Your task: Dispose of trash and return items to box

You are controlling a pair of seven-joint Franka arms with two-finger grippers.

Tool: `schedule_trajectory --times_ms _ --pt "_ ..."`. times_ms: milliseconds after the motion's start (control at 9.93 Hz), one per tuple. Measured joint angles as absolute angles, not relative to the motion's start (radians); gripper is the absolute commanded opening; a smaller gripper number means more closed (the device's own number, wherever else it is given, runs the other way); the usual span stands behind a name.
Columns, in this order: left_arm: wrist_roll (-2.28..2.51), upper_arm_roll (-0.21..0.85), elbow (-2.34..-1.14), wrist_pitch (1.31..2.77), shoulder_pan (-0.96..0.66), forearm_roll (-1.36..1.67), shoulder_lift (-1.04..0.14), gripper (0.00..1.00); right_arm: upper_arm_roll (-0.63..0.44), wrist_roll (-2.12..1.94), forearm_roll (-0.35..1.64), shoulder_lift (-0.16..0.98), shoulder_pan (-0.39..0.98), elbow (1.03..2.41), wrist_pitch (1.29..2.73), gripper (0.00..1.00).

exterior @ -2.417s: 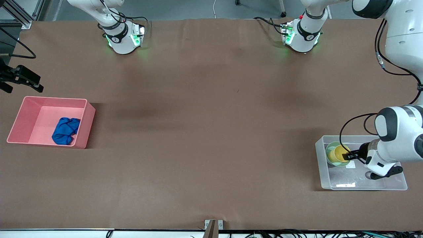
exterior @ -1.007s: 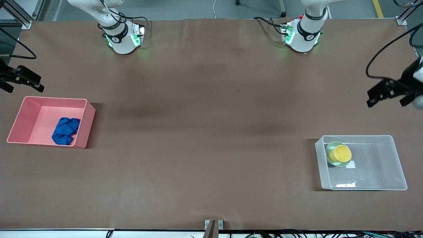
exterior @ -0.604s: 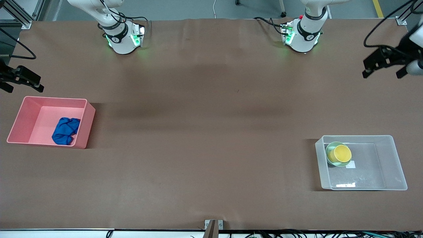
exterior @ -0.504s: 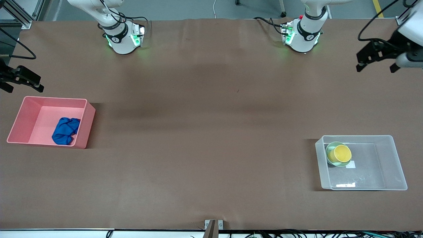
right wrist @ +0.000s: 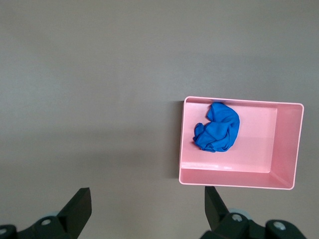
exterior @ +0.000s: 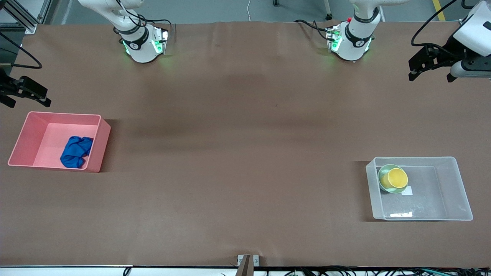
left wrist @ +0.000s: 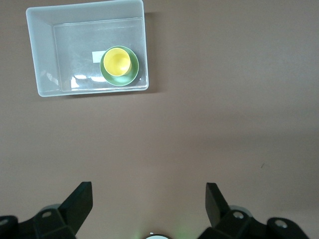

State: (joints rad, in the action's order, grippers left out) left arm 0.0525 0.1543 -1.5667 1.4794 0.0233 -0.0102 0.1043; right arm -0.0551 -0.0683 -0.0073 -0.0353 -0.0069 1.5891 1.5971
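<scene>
Left gripper [exterior: 429, 69] left clear tub [exterior: 458, 184], now high, wide, empty; yellow cup [exterior: 397, 178] nested in mint bowl [exterior: 383, 174] inside tub; right gripper [right wrist: 144, 204] wide, waiting; blue cloth [exterior: 76, 152] in pink bin [exterior: 99, 145]; task looks done

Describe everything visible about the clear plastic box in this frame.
The clear plastic box is a see-through rectangular tub with sloped walls and a rounded rim, upright on the brown table toward the left arm's end. A small white label marks its bottom. Inside, in one corner, sits the green bowl with the yellow cup nested in it. No gripper touches it.
</scene>
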Motion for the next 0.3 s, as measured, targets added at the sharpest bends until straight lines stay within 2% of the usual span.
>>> schedule_trajectory --times_ms 302 --pt "0.048 0.147 -1.566 1.482 0.037 -0.010 0.095 1.00 -0.055 -0.068 -0.007 -0.035 -0.007 1.589 1.597 1.00"
